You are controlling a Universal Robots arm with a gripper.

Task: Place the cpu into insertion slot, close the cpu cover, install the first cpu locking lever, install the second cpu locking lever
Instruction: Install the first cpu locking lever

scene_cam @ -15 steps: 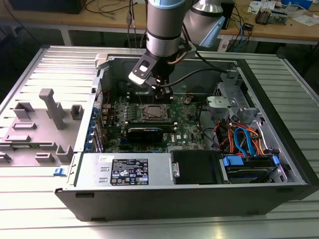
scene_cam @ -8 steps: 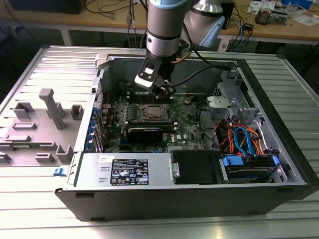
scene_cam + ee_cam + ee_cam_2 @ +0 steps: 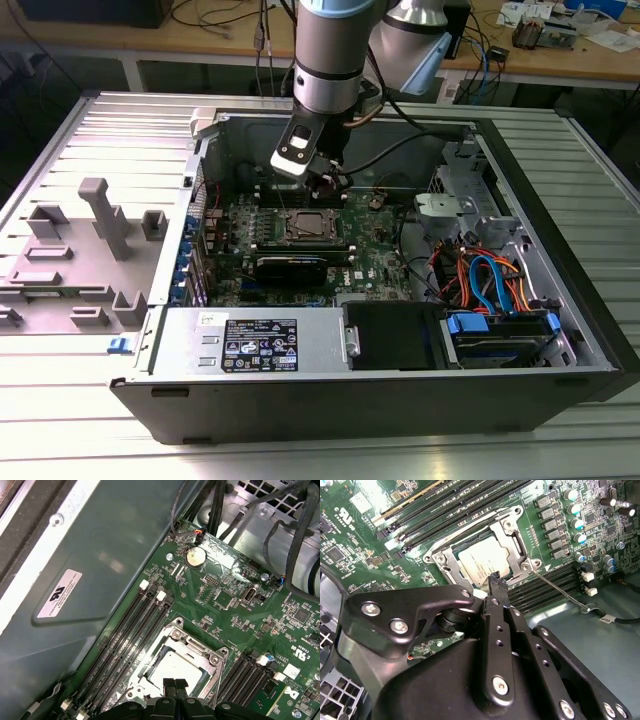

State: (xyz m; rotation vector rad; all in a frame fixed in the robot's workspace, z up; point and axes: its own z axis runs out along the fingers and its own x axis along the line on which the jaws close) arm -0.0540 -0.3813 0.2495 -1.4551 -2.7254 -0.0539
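**One chip in its slot, one thin lever sticking out**

An open computer case [image 3: 400, 400] lies on the metal worktop [image 3: 60, 420]. In the exterior view, the arm reaches down into the far middle of it. The insertion slot [image 3: 305, 226] sits just below the arm, and the black graphics card [image 3: 290, 268] is on its near side.

In the first wrist view, the tool [image 3: 175, 685] hangs just over the edge of the slot. Its two tips are pressed together and hold nothing.

In the second wrist view, the cpu [image 3: 482, 565] lies flat in the slot with its shiny top up. The cpu cover [image 3: 511, 524] looks folded down around it, so the chip shows through the window.

A thin locking lever [image 3: 560, 591] does not look tucked in yet. To do this step well, I think the tool should push near the lever's free end, slow and steady, and slide it under its hook without bumping the memory slots [image 3: 540, 600].

The cpu is square, so it has no long side. The lever is the long thing. It runs from the slot's corner, across the memory slots, out to the grey case wall.
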